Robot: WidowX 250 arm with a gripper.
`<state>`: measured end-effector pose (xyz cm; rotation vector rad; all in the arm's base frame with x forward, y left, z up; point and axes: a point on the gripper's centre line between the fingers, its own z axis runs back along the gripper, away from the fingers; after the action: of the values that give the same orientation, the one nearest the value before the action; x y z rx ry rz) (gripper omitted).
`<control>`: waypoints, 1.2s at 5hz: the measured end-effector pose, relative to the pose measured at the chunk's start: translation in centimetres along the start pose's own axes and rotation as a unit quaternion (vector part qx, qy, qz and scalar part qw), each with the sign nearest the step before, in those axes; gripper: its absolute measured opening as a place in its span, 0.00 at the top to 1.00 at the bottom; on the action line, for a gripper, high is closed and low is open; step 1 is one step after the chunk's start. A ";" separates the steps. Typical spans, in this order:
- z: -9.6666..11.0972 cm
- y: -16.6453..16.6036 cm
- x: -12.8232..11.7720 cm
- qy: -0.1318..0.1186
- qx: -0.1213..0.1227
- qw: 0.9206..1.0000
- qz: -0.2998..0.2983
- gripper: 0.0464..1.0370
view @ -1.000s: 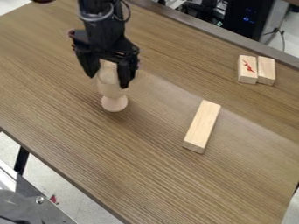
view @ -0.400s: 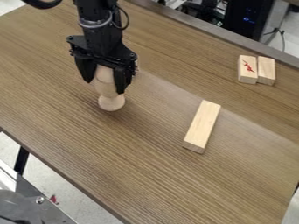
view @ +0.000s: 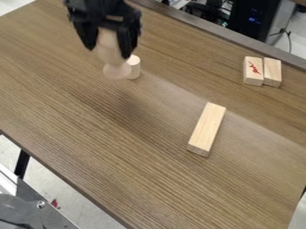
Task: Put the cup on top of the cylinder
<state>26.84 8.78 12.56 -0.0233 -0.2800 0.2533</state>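
Note:
The black gripper [view: 108, 42] hangs near the top edge, left of the middle, shut on the pale wooden cup [view: 110, 53]. The cup is goblet-shaped and held upright with its round foot down, above the table surface. Just right of the foot stands a short light wood cylinder [view: 133, 68], upright on the table. The foot overlaps the cylinder's left side in the view; whether they touch, I cannot tell.
A long wooden block [view: 206, 129] lies right of the middle. Two small wooden blocks, one with a red mark [view: 253, 70] and one plain [view: 272, 72], sit side by side near the table's far right edge.
The gripper has lifted the cup and carried it toward the top of the view. The cylinder, mostly hidden behind the gripper and cup before, has come into sight.

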 end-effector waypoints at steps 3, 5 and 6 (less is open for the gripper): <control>0.3 -0.5 3.6 -0.003 0.021 0.999 -0.036 0.16; -1.3 -0.2 4.9 0.014 0.023 0.999 -0.034 0.16; -1.7 -0.2 5.0 0.012 0.025 0.999 -0.036 0.16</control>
<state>31.98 9.90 12.29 0.0333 -0.2492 0.1879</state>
